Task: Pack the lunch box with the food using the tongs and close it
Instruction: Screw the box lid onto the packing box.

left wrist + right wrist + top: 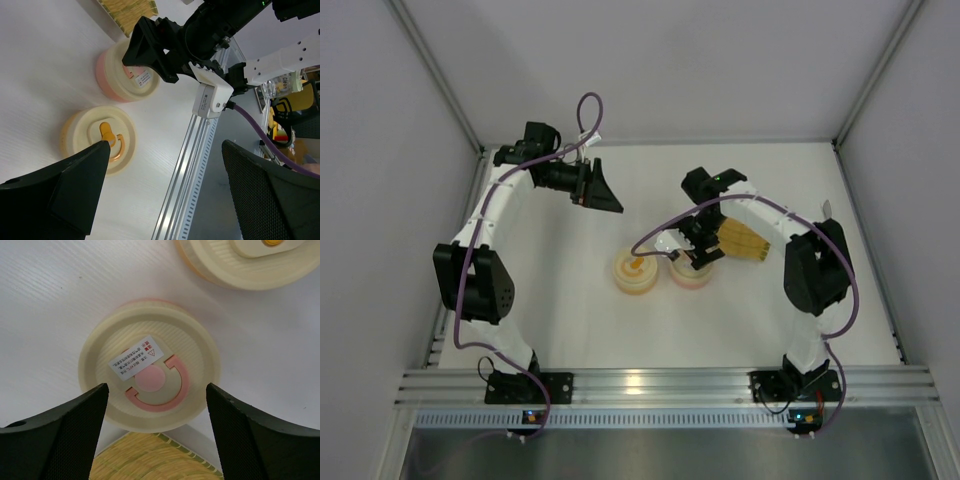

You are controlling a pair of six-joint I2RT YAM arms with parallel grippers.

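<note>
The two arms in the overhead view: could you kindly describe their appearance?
Both the left arm and right arm have white links, bulky black joint housings and a looping purple cable. Each ends in a black pincer with wedge-shaped, textured fingers.

sticker: white sticker (136, 357) on the pink tub's lid (195, 365); also seen from the left wrist, smaller
sign: small reddish warning triangle (154, 352) in one corner of that sticker
sticker text: several lines of tiny print, looks like East Asian characters; can't read any of it
emblem, pink lid: pink disc inside a pink open ring (172, 390), just beside the sticker
emblem, yellow lid: orange motif (106, 131), knob plus part-ring, on the cream-yellow tub's lid (82, 135)
arm tag: white label (203, 103) on the right arm's wrist block (218, 92); fine print, too small to read
readable words/numbers: none on the tubs or arms
</note>
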